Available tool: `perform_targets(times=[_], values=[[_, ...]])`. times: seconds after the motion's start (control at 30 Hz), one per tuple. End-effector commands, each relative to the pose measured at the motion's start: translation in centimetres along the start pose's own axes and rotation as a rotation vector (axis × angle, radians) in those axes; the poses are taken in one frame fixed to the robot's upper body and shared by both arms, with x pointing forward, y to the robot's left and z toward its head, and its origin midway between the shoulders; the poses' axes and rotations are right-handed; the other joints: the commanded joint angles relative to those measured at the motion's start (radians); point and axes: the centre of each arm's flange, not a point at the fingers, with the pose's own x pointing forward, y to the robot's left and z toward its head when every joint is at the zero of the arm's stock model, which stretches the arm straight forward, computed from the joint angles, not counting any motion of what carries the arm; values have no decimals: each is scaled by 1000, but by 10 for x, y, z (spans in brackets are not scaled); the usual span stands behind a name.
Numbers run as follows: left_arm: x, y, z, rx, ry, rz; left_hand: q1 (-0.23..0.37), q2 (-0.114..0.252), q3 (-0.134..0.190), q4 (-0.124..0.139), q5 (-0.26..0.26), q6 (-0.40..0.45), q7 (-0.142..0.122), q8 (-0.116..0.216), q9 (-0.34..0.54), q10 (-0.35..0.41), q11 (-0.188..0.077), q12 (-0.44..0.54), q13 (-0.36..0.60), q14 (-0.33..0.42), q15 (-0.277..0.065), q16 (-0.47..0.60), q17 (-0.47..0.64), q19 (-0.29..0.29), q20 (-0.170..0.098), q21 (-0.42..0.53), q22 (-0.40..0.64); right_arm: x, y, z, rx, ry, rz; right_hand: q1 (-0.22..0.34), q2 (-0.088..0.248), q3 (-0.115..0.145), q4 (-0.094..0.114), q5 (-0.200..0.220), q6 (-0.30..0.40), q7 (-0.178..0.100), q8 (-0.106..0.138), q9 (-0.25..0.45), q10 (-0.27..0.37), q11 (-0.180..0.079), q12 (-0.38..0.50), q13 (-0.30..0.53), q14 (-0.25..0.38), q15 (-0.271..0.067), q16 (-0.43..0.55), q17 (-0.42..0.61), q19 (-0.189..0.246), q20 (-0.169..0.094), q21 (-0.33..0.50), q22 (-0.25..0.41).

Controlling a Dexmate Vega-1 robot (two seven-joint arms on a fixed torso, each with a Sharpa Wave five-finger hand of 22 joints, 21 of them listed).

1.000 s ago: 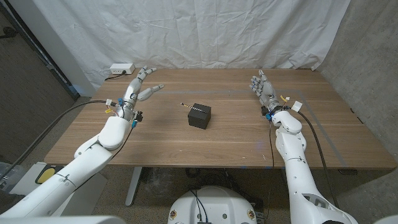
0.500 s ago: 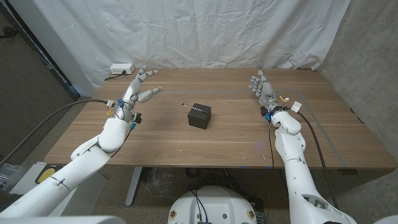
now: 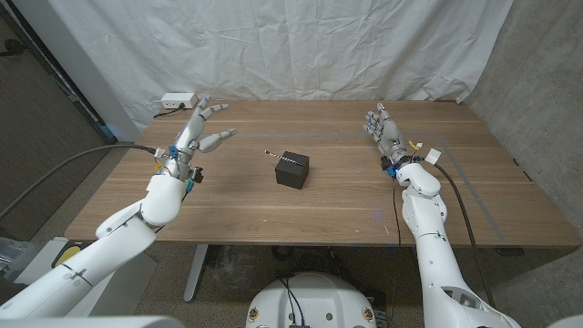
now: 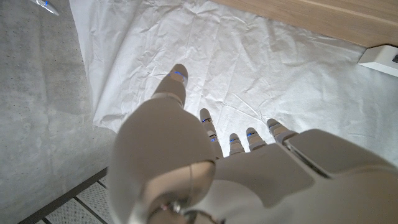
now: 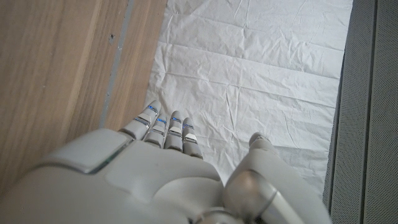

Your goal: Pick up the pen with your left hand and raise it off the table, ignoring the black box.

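A thin pen [image 3: 273, 154] lies on top of a small black box [image 3: 292, 169] at the table's middle. My left hand [image 3: 201, 129] hovers over the table's left part, well left of the pen, fingers spread and holding nothing; the left wrist view shows the palm side of my left hand [image 4: 205, 168] with fingers apart. My right hand [image 3: 383, 128] stands over the right part of the table, fingers together and pointing toward the back, empty. Its palm side shows in the right wrist view.
A white power strip [image 3: 177, 101] sits at the table's back left corner and shows as the power strip [image 4: 379, 60] in the left wrist view. A white sheet [image 3: 273, 46] hangs behind the table. A cable [image 3: 100, 159] runs along my left arm.
My left hand has risen and drifted a little toward the back left, away from the pen. The pen, the box and my right hand have stayed put.
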Motion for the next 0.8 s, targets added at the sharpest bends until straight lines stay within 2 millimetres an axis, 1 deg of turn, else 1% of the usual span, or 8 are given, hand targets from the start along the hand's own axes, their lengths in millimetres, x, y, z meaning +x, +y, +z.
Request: perform_targets(times=[0.03,0.33,0.53,0.8], values=[[-5,5,5,89,-4,11,12,0,-4,0,-5,10,-1,0,4,-23,-3,-1,3,0,-6,3,3,-6,1,5,2,1,5,3,5,-14,6,4,9,2,-4,5,6,-1,2,6,7,3,6,3,10,2,5,1,7,-3,-1,3],[0,3,13,161,-20,2,16,-1,-8,1,-6,17,-1,-3,5,-22,-5,-1,3,2,-9,4,3,-5,-3,5,2,2,7,4,8,-19,7,4,10,1,-4,5,8,1,3,6,9,5,6,3,13,3,6,2,8,-1,-1,3],[-1,-2,18,215,-32,14,18,-1,-11,2,-7,22,-2,-3,5,-22,-4,0,3,3,-9,4,4,-5,-1,6,3,1,6,5,10,-20,2,5,11,0,-5,5,9,1,3,6,9,4,6,3,14,3,6,2,8,-1,-1,4],[-1,-5,26,282,-61,25,19,-2,-14,3,-7,23,-4,-7,5,-21,-8,0,3,3,-11,4,4,-5,-4,6,3,0,4,5,14,-21,3,4,11,-1,-5,5,9,1,3,6,11,3,7,3,15,2,6,2,9,-1,0,4]])
